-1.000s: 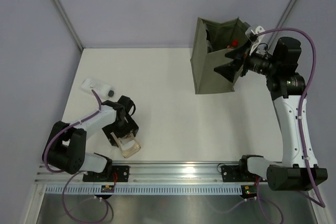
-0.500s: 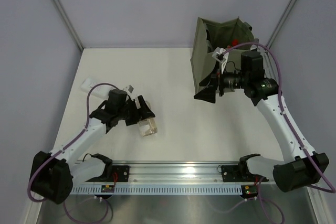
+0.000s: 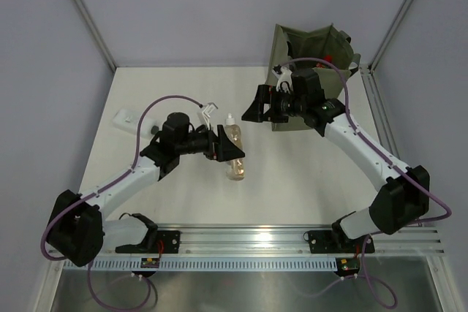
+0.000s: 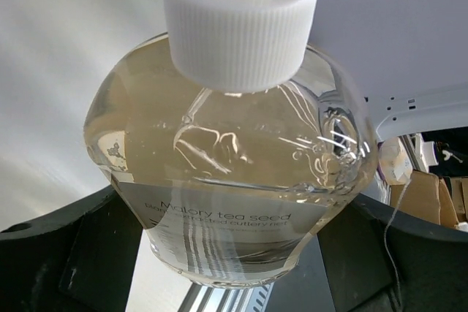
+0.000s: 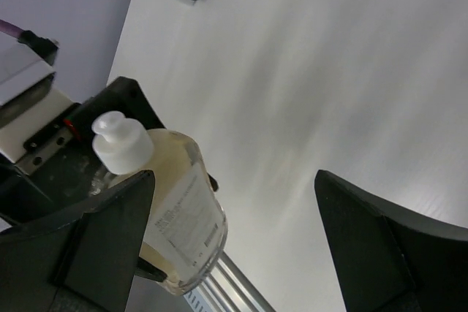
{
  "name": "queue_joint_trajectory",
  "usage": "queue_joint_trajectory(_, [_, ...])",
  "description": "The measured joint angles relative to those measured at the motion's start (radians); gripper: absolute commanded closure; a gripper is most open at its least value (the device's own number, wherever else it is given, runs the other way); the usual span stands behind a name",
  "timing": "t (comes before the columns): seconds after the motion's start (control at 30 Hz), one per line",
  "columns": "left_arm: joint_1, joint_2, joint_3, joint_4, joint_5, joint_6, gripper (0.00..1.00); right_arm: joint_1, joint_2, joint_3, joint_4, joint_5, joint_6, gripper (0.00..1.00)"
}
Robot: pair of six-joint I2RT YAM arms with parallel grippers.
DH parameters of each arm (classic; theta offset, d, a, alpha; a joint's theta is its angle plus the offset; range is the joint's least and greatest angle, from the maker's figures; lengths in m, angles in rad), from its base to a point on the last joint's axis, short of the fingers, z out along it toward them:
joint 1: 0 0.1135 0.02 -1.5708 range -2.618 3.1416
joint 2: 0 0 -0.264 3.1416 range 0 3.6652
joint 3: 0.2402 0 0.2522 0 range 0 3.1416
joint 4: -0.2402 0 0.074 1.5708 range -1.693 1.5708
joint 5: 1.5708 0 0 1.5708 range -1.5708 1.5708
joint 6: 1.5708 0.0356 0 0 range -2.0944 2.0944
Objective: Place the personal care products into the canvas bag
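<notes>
Amber bottle clamped in left fingers; right fingers apart, beside canvas bag

Amber bottle with white cap; olive-green bag.

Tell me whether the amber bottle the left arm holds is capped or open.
Capped: a white ribbed cap sits on the spout of the amber-liquid bottle, which the left gripper holds.

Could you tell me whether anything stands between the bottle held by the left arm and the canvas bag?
Yes. The open right gripper hangs directly between the amber bottle, clamped in the left gripper, and the canvas bag, its arm crossing the bag's front.
</notes>
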Motion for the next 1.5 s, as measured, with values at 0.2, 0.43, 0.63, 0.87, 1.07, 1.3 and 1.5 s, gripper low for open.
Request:
queue_joint_trajectory(0.2, [-0.005,0.051,0.030,0.017,0.014,0.005,1.00,0.067,0.004,0.036,0.015,0.035,0.042,0.01])
queue_joint_trajectory(0.43, [-0.012,0.084,0.065,0.025,0.023,0.008,1.00,0.112,0.015,0.044,0.013,0.061,0.055,0.00])
queue_joint_trajectory(0.63, [-0.032,0.101,0.084,0.040,0.024,0.008,1.00,0.169,0.070,0.068,0.002,0.072,0.053,0.02])
queue_joint_trajectory(0.87, [-0.034,0.107,0.109,0.031,0.011,0.015,1.00,0.175,0.076,0.164,-0.085,0.203,-0.092,0.01])
queue_joint_trajectory(1.07, [-0.034,0.128,0.220,0.003,0.010,0.029,1.00,0.003,0.063,0.357,-0.125,0.162,-0.198,0.00])
queue_joint_trajectory(1.3, [-0.034,0.150,0.297,-0.017,0.017,0.039,1.00,-0.005,0.033,0.318,-0.111,0.010,-0.163,0.00])
queue_joint_trajectory(1.5, [-0.040,0.183,0.297,-0.036,0.027,0.045,1.00,0.005,0.035,0.241,-0.113,-0.094,-0.105,0.01])
